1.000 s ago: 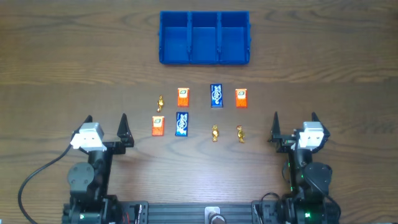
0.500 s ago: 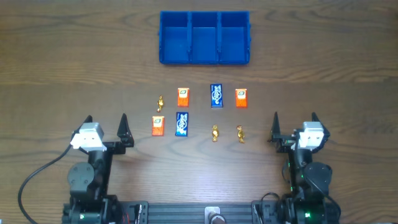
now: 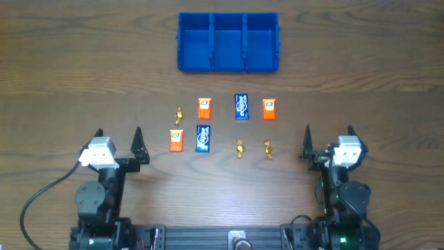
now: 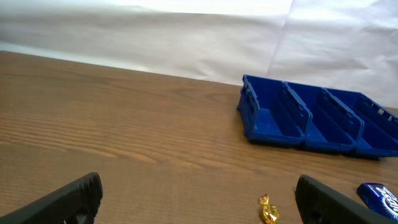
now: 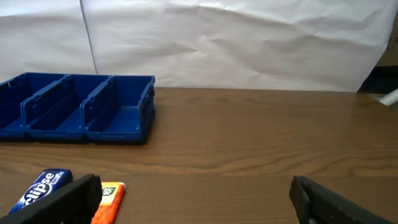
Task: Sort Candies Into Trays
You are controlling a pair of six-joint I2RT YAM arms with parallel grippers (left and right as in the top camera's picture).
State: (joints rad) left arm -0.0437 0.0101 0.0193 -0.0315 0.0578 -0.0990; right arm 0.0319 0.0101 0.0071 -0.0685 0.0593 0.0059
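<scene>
Grippers come nearest. The left arm's black two-finger gripper sits at the near left of the brown wooden table, jaws spread wide and holding nothing. The right arm's black two-finger gripper mirrors it at the near right, jaws equally wide and empty. A black cable loops beside the left arm's base.

Level with the fingers, between the two grippers, lies the nearer row of candies. From left to right it holds a near orange rectangular packet, a near blue rectangular packet just beside it, and two near gold foil-wrapped sweets set apart from each other.

The farther row holds a far gold foil-wrapped sweet, a far-left orange rectangular packet, a far blue rectangular packet and a far-right orange rectangular packet. None of these touch.

All eight candies lie on the wood, on the near side of the blue plastic three-compartment tray. The tray stands well beyond them at the table's far middle. A white paper backdrop hangs behind the table's far edge.

Compared with a second ago and half a second ago, nothing differs. Both arms, every candy and the tray sit in the same places.
</scene>
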